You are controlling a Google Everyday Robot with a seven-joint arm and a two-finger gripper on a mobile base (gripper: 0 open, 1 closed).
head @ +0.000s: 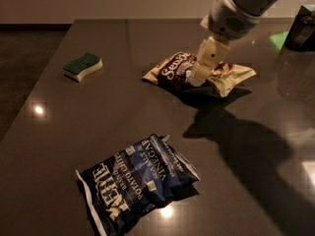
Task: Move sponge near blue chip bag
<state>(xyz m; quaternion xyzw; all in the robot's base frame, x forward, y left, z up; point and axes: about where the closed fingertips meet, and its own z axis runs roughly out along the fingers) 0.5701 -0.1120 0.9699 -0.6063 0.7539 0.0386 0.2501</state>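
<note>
The sponge [82, 66], green on top over pale yellow foam, lies on the dark table [98, 117] at the far left. The blue chip bag [136, 182] with white "Kettle" lettering lies crinkled near the front centre. My gripper [205, 63] hangs from the white arm at the upper right, above the brown-and-cream chip bag [199, 73]. It is far to the right of the sponge and holds nothing that I can see.
The brown-and-cream chip bag lies in the middle back of the table. A dark box-like object [302, 28] stands at the far right edge. The arm's shadow falls across the right side of the table. The floor lies beyond the table's left edge.
</note>
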